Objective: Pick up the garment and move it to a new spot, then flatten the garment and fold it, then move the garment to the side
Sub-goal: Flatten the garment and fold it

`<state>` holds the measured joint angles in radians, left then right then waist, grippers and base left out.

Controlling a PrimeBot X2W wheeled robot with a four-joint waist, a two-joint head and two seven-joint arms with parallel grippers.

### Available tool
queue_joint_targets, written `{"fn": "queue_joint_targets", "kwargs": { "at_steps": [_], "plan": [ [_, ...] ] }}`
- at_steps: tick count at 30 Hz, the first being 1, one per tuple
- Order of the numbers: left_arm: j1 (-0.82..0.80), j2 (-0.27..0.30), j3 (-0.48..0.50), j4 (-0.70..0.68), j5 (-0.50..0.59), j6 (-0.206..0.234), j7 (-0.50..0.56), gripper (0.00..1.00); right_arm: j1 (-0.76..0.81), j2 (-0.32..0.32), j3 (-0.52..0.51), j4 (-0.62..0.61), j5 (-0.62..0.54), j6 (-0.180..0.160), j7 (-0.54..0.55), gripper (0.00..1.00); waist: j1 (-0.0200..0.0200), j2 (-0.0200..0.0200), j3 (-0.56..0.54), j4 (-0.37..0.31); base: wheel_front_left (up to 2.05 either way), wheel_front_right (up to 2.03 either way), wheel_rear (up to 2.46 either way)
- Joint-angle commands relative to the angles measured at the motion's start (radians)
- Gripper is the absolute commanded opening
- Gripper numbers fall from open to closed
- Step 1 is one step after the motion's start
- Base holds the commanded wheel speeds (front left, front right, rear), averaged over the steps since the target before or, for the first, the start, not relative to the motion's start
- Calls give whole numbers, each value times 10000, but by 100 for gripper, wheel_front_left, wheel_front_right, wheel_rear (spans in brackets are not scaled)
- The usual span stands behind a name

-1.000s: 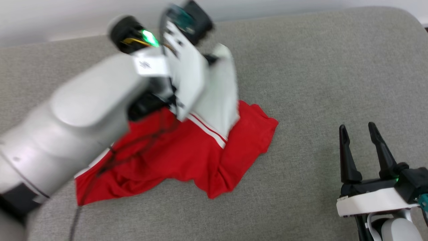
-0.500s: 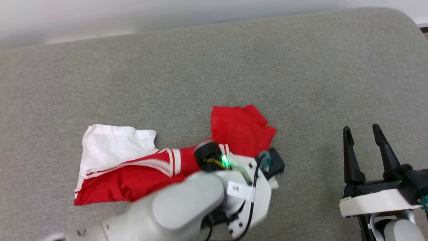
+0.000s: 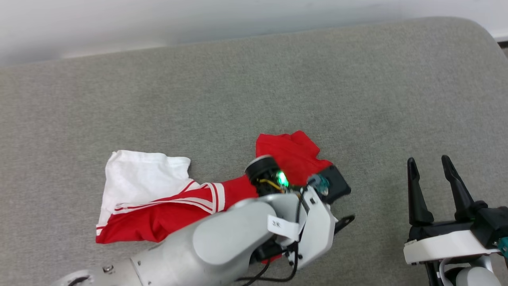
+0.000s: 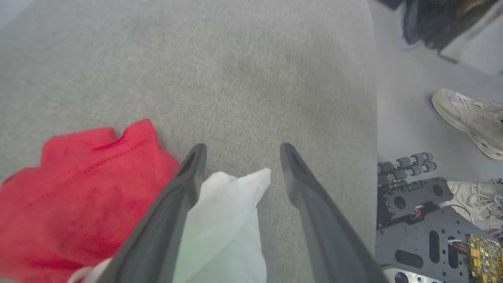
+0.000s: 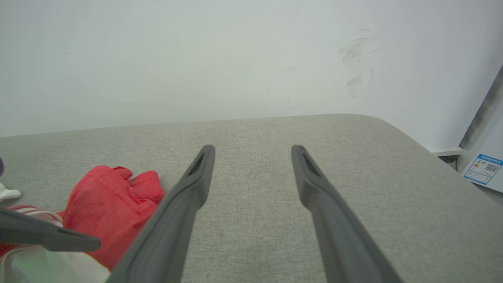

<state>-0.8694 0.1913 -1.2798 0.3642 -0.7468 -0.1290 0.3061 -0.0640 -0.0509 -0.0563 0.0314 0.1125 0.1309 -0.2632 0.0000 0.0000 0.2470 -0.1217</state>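
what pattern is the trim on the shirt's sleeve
The trim of the garment is red-and-white striped; head view shows it best.

This looks like a robotics lab or workshop, not a home. Beside the grey fabric-covered cushion (image 3: 357,79), a dark metal plate (image 4: 416,220) with cut-outs, a bare circuit board (image 4: 485,251) and small rollers (image 4: 406,163) lie on the grey floor (image 4: 404,118) near a person's pale sneaker (image 4: 467,114). The wall (image 5: 196,59) behind is plain white and scuffed, with a QR-code label (image 5: 482,168) nearby.

One garment (image 3: 158,218), two pincers (image 4: 239,151) (image 5: 253,151)
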Motion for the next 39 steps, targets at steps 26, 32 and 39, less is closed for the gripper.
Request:
{"fn": "queue_joint_targets", "kwargs": {
  "at_steps": [26, 32, 39],
  "plan": [
    [3904, 3249, 5805, -2586, 1743, 5610, -5718, 100, -209, -83, -242, -1304, -1418, -5, -22, 100, 0, 0, -1451, 1491, 0, 0, 0],
    [6375, 2819, 7835, -3776, 2749, 6038, -5723, 100, -1169, -1448, 999, -934, -1144, -3, -22, 100, 0, 0, -1544, 1593, 0, 0, 0],
    [8201, 1842, 9347, -4159, 3756, 5500, -5725, 100, -2439, -3989, 4029, -82, 1045, -5, 2446, 100, 0, 0, -1682, 1718, 0, 0, 0]
  ]
}}
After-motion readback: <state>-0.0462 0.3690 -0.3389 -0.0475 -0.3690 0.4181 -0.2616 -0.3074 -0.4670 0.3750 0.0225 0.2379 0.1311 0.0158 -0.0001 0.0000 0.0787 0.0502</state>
